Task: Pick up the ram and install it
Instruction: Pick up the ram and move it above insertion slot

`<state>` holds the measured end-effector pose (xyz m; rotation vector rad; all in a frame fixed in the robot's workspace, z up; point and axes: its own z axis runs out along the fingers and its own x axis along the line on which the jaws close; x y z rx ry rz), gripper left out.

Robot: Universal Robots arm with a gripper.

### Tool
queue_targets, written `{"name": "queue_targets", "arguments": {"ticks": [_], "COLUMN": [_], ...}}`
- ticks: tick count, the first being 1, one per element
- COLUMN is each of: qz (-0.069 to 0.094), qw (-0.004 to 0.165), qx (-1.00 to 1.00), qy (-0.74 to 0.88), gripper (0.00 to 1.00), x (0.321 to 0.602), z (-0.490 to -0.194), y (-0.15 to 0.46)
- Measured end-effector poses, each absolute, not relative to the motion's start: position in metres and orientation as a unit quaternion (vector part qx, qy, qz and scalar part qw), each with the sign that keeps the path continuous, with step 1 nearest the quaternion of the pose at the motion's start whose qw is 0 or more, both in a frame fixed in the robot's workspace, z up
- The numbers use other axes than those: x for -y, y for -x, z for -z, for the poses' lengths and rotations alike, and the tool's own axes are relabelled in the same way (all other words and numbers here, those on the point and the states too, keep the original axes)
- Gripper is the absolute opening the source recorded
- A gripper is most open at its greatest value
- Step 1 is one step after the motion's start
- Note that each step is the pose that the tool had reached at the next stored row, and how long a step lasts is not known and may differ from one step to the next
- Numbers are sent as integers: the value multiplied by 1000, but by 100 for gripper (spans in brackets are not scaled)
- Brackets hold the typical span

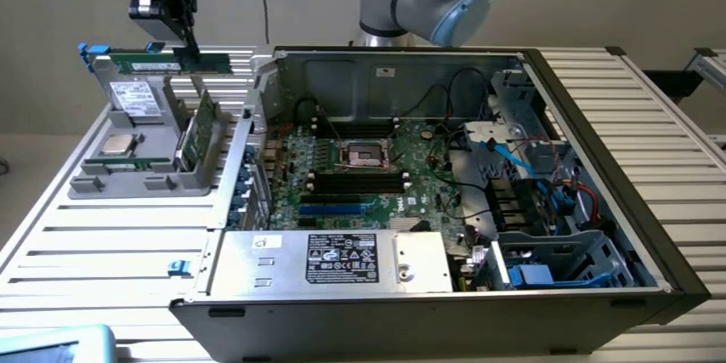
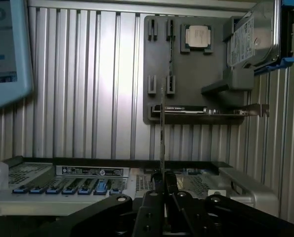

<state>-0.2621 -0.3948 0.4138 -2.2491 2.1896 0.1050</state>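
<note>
- I am seeing the gripper (image 1: 186,55) standing at the exterior view's upper left, over the far end of the grey tray (image 1: 97,184); its fingers are pinching nearly together on the ram (image 1: 148,64).
- The ram is hanging level and on edge in that grip, its long side running across the exterior view; it is sitting just beside the top of the drive (image 1: 138,99) with the blue tabs; I cannot tell whether the two are touching.
- In the wrist view the ram (image 2: 162,133) is showing edge-on as a thin line rising from between the fingers (image 2: 151,207); the gripper (image 2: 162,178) is clamping it near the middle of its long edge.
- Beyond the ram, the tray (image 2: 191,74) is carrying the silver chip (image 2: 198,37), the drive (image 2: 253,39) and a card (image 2: 206,110).
- The ram is sitting outside the open case (image 1: 397,320), well apart from the dark slots (image 1: 357,180) on the board inside it.
</note>
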Motion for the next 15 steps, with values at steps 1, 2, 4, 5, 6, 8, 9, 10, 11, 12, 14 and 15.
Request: {"name": "queue_targets", "arguments": {"ticks": [1,2,4,5,6,8,9,10,11,12,14,15], "qz": [-33,-33,-33,-33,-33,-33,-33,-33,-33,-33,-33,-33], "qw": [0,0,0,0,0,0,0,0,0,0,0,0], "qx": [-697,-697,-697,-697,-697,-697,-697,-697,-697,-697,-697,-697], "qy": [716,716,716,716,716,716,716,716,716,716,716,716], "gripper": [13,13,13,13,13,13,13,13,13,13,13,13], "x": [395,395,395,395,395,395,395,395,395,395,395,395], "z": [-415,-416,-417,-418,-418,-419,-420,-420,-420,-420,-420,-420], "y": [257,253,244,239,235,226,221,216,212,207,198,194]}}
